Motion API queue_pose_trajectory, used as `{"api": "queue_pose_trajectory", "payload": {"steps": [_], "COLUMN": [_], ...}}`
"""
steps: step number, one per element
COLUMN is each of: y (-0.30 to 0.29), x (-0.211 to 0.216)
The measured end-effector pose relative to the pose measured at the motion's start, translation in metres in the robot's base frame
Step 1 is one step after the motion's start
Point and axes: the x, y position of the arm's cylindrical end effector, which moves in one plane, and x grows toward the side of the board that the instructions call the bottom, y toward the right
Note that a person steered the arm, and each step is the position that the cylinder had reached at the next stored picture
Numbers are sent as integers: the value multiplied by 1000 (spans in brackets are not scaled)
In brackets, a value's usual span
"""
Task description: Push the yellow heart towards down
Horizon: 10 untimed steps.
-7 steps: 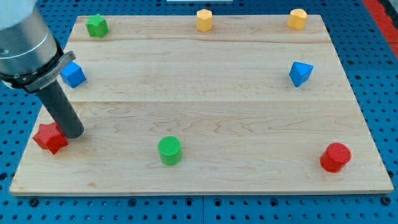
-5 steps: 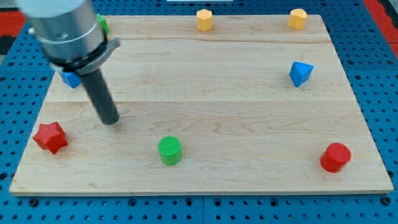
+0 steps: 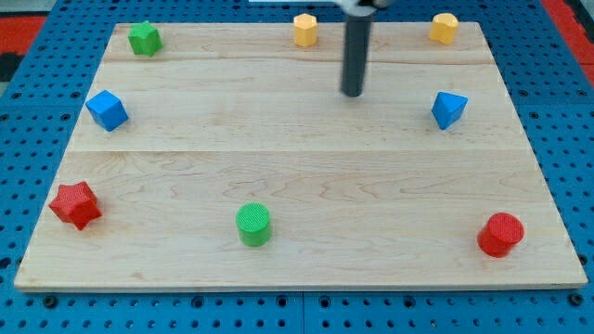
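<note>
my tip (image 3: 352,94): lower end of a straight dark rod, set on bare board in the upper middle; it has no jaws to open or close, holds nothing, and touches no block.

yellow block, six-sided by the look (image 3: 305,30): nearest, up and to the view's left of my tip, at the board's top edge; apart from it.

blue block, angular (image 3: 449,109): to the view's right of my tip, slightly lower; apart.

yellow heart (image 3: 444,28): the task's thing, judged so as the other yellow piece; its outline is too small to confirm. up and to the view's right of my tip, near the top right corner, well apart. judged light, rigid moulded plastic, smooth enough to slide on wood and liable to spin if struck off-centre; no hold is possible, so contact belongs on the middle of its top-facing side, with the rod pressing towards the view's bottom.

green cylinder, ribbed top (image 3: 252,224): below and left, well apart.

red cylinder (image 3: 500,234): below and far right.

blue cube (image 3: 107,109): far left, level.

green block, star-like (image 3: 144,38): far upper left.

red star (image 3: 74,204): farthest, lower left.

wooden board (image 3: 297,167): pale planks, visible grain, matte.
</note>
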Motion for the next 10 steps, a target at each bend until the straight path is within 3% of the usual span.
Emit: {"api": "queue_pose_trajectory", "payload": {"steps": [2, 3, 4, 5, 6, 7, 9, 10], "y": [166, 212, 213, 161, 69, 57, 43, 64], "x": [-29, -92, -131, -131, -130, -128, -80, -84]}}
